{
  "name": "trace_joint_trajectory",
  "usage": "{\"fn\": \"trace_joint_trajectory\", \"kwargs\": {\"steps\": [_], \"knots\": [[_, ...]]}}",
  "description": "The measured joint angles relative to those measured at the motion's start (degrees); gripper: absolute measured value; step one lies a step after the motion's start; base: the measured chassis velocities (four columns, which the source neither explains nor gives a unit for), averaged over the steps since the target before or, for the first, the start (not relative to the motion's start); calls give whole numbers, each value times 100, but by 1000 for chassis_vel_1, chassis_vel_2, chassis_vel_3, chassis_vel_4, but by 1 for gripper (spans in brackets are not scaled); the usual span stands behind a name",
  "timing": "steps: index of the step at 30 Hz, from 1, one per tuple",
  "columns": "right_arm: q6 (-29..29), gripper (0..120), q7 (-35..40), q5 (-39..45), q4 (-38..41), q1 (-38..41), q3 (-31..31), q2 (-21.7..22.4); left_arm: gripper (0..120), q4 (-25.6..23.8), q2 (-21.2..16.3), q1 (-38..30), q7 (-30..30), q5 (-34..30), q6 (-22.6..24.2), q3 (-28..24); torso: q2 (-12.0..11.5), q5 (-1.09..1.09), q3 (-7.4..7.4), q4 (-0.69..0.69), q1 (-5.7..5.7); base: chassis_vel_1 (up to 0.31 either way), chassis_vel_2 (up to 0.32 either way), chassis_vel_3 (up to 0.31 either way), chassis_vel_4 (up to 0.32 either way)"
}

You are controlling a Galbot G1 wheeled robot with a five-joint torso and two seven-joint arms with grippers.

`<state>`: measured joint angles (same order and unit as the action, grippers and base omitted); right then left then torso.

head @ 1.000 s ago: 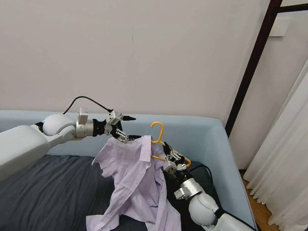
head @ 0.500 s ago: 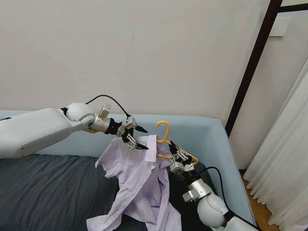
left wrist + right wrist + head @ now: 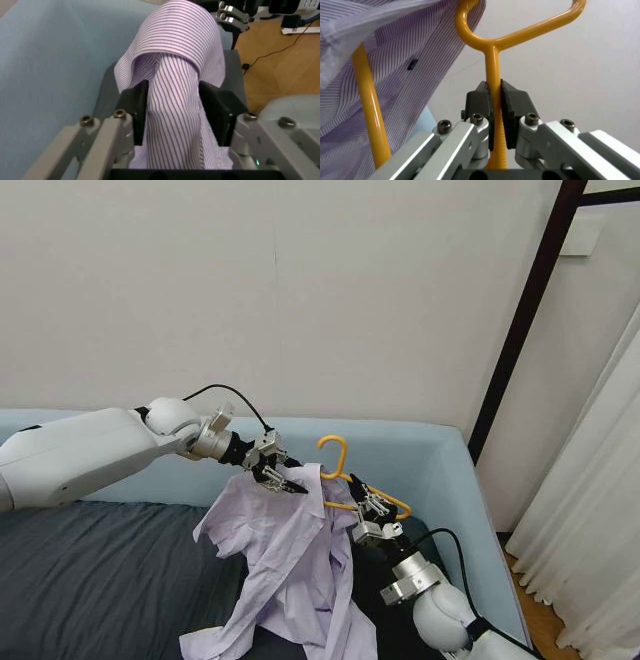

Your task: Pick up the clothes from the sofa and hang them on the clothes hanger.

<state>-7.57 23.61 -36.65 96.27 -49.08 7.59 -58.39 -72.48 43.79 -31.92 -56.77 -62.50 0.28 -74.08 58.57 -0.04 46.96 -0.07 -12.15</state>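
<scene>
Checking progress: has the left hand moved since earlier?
Yes. The left hand, closing on the shirt, went right and down against the sofa back, toward the hanger.

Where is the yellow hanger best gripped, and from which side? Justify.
Grip the yellow hanger on its bare straight bar below the hook, from the side away from the striped shirt. That bar is thin and uncovered; the right gripper clamps it there, while the left gripper closes on the shirt over the other side.
</scene>
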Motion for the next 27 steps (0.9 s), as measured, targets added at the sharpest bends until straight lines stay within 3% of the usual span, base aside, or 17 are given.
{"fn": "trace_joint_trajectory", "kwargs": {"steps": [4, 6, 9, 21, 27], "knots": [[-14, 4, 8, -16, -4, -4, 5, 2, 27, -17, -5, 43, -2, 0, -8, 19, 0, -1, 0, 0, 0, 0, 0, 0, 0], [-44, 4, 27, -57, -11, -19, 10, 9, 13, -20, -6, 83, -2, 8, -20, 36, 0, -1, 0, 0, 0, 0, 0, 0, 0], [-57, 4, 30, -62, -12, -27, 10, 12, 8, -18, -5, 98, -2, 23, -45, 42, 0, 0, 0, 0, 0, 0, 0, 0, 0], [-56, 4, 13, -108, 98, -198, -80, 58, 7, 98, 47, 309, 22, 83, -154, 200, 1, 0, 0, -1, 0, 0, 0, 0, 0], [130, 21, -6, 396, 431, -527, -213, 154, 7, 166, 27, 490, 44, 175, -179, 326, 0, 0, 0, 1, 0, 0, 0, 0, 0]]}}
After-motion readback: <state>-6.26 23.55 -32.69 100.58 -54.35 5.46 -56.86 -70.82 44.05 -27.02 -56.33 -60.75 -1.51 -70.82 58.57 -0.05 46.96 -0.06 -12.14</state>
